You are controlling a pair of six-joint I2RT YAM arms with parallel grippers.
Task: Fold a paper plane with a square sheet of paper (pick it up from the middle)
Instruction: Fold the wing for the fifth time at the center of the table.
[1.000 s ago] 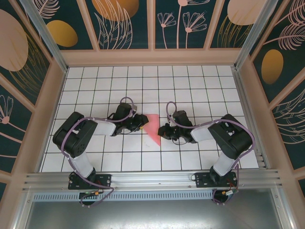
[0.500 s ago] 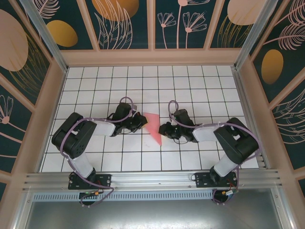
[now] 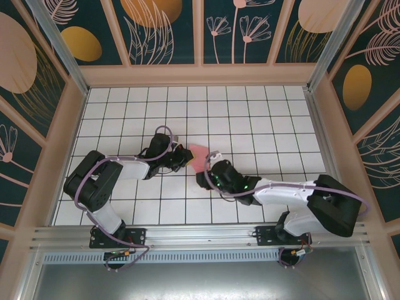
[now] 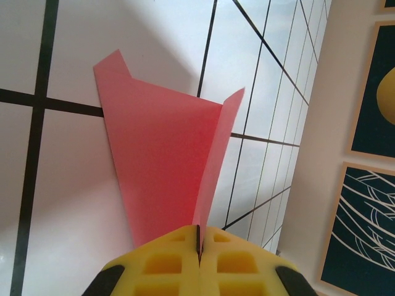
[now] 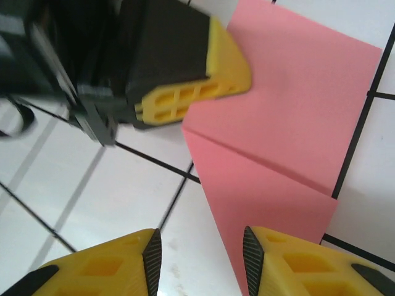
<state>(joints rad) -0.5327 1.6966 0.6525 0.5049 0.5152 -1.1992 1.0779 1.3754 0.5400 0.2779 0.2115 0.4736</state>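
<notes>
The square sheet of paper (image 3: 199,154) is folded into a creased salmon-pink wedge and lies mid-table. My left gripper (image 3: 185,157) sits at its left edge. In the left wrist view the yellow fingers (image 4: 166,265) of the left gripper (image 4: 199,239) are pressed together on a raised flap of the paper (image 4: 160,154). My right gripper (image 3: 204,177) hangs low over the wedge's near tip. In the right wrist view the right gripper (image 5: 200,262) stands open, its right finger (image 5: 296,265) over the paper (image 5: 290,123) and its left finger over bare tile. The left gripper's finger (image 5: 185,92) shows beyond.
A white tiled table (image 3: 262,125) with black grid lines is ringed by wooden walls with patterned panels (image 3: 169,31). An aluminium rail (image 3: 200,234) runs along the near edge. Both arms reach inward to the middle.
The left gripper has shut on the paper's left flap. The right gripper let go, opened, and swung left and nearer to the wedge's near tip. The wedge has turned slightly.
</notes>
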